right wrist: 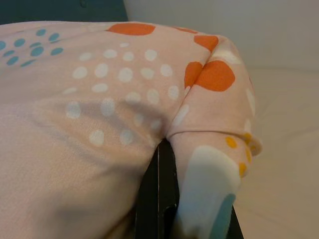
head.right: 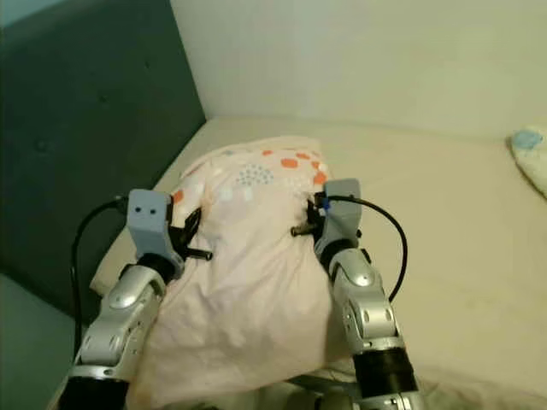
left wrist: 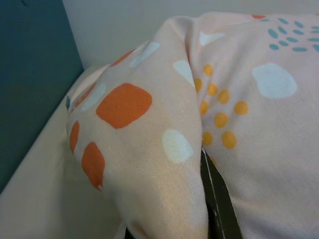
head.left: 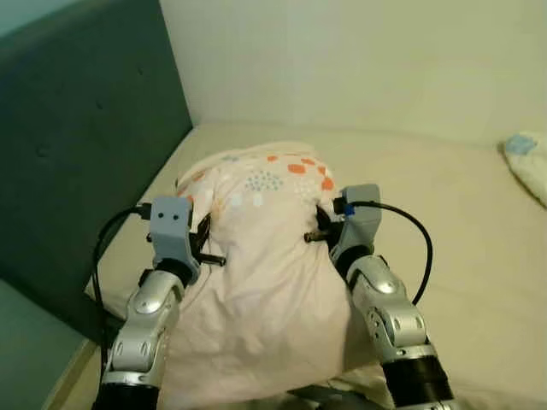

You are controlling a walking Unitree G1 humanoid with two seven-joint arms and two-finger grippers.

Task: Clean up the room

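A pale pink pillow (head.left: 265, 256) with orange, white and blue spots is gripped at both sides. The left gripper (head.left: 203, 232) is pinched tight on a fold at its left edge; one black finger (left wrist: 217, 199) is seen pressed into the cloth. The right gripper (head.left: 323, 224) is clamped likewise on the right edge. The pillow is held over a cream bed (head.left: 461, 222), beside a dark teal headboard (head.left: 77, 128) and a pale wall (head.left: 359, 60).

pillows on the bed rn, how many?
1 for certain: the pink patterned pillow near the headboard, pinched by left gripper and right gripper. The pale object far right is unclear.
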